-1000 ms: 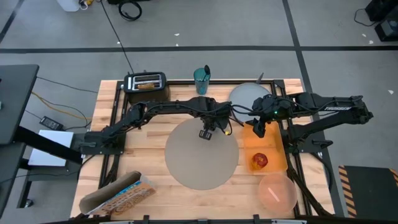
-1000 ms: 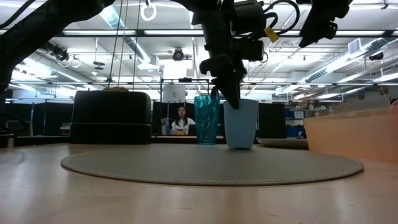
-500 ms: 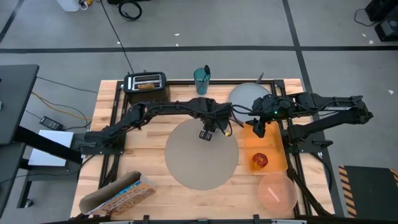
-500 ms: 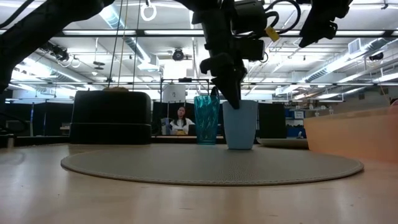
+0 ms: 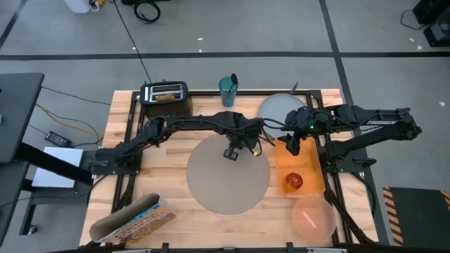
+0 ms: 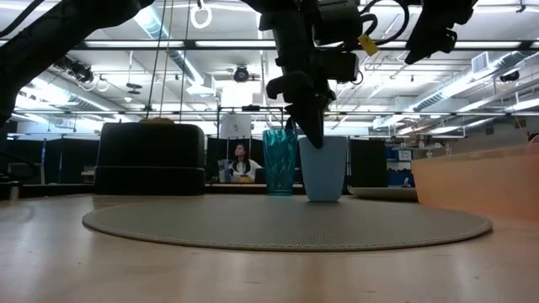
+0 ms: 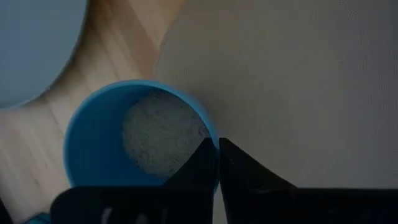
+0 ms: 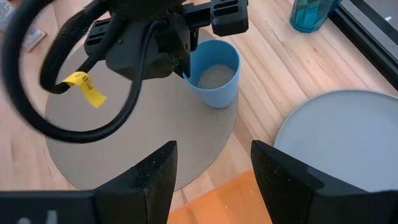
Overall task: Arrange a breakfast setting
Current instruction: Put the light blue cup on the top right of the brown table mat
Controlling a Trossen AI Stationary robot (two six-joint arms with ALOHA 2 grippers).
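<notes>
The small light-blue cup [image 6: 324,172] stands upright at the far edge of the round grey-beige placemat [image 5: 228,183]. Its base lies partly on the mat and partly on the wood in the left wrist view [image 7: 124,143]. My left gripper [image 5: 230,152] is above it, shut on its rim. My right gripper [image 5: 292,145] is open and empty above the orange mat [image 5: 306,165], to the right of the cup. The grey plate [image 5: 281,109] lies on the table at the far right. The red apple [image 5: 294,181] sits on the orange mat. The pink bowl [image 5: 313,216] stands at the near right. My left gripper pinches the cup's rim [image 7: 208,140] with one finger inside the cup and one outside. The fingers [image 6: 310,126] come from above, pointing down. The cup stands upright, its base down at the placemat's far edge [image 8: 227,102].
A black toaster [image 5: 165,95] with a toast slice stands at the far left. A teal tumbler [image 5: 228,90] stands at the far edge behind the cup. A cereal box [image 5: 133,219] lies at the near left. Most of the placemat is bare.
My left gripper has edged a little toward the table's left with the cup. The cup has stayed upright at the placemat's far edge.
</notes>
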